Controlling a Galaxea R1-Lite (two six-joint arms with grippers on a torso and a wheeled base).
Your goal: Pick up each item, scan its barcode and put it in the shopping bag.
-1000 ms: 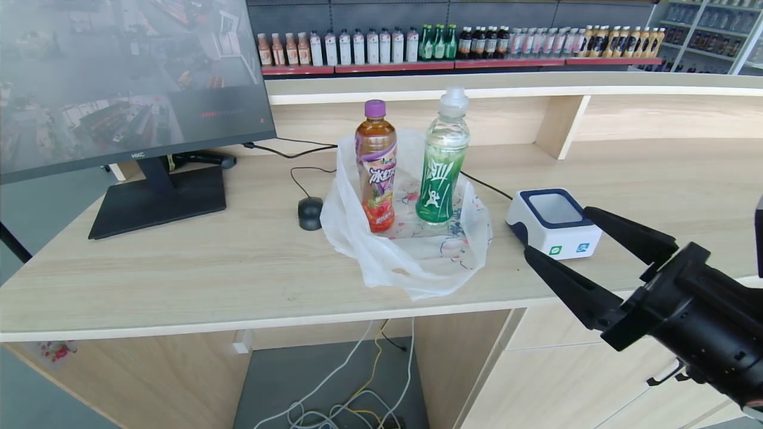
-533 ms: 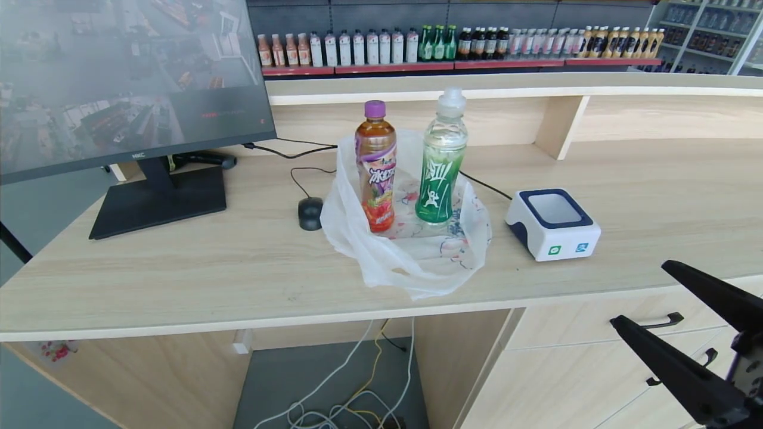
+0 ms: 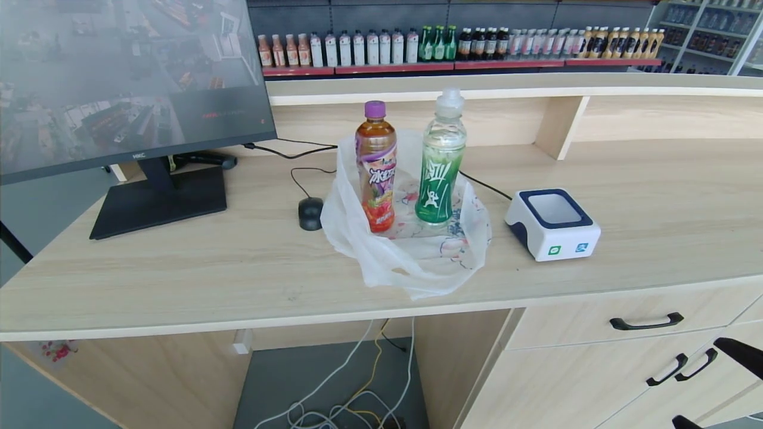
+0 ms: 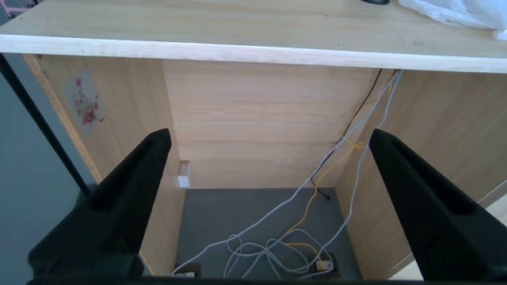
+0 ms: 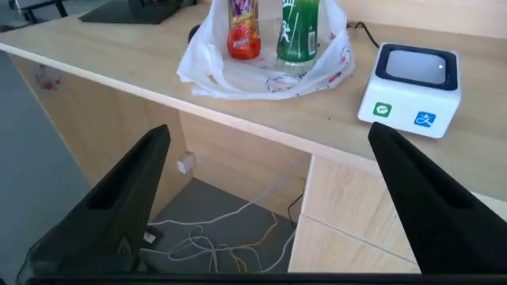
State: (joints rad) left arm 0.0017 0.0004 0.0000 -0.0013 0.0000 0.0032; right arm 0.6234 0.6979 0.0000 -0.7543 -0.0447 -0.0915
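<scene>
Green and blue square icons on scanner (image 3: 552, 229) front, white characters on green bottle (image 3: 440, 173) label

Counter (image 3: 179, 274): pale wood grain, matt. Shopping bag (image 3: 411, 268): thin translucent plastic, crinkled. Tea bottle (image 3: 376, 167), green bottle (image 3: 440, 161): clear glossy plastic. Scanner (image 3: 557, 238): smooth white plastic.

This was a shop, seen from behind the till. A long pale wooden worktop (image 3: 179, 262) ran across, with a raised ledge (image 3: 512, 89) on its far side. Beyond it at twelve o'clock, a shelf (image 3: 417, 67) carried rows of drink bottles, and more stocked racks (image 3: 709, 36) stood at two o'clock. At ten o'clock a monitor (image 3: 119, 77) showed overhead views of store aisles. A small white barcode scanner (image 3: 552, 224) sat at three o'clock of a thin plastic shopping bag (image 3: 411, 256), in which two bottled drinks (image 3: 377, 167) stood upright.
</scene>
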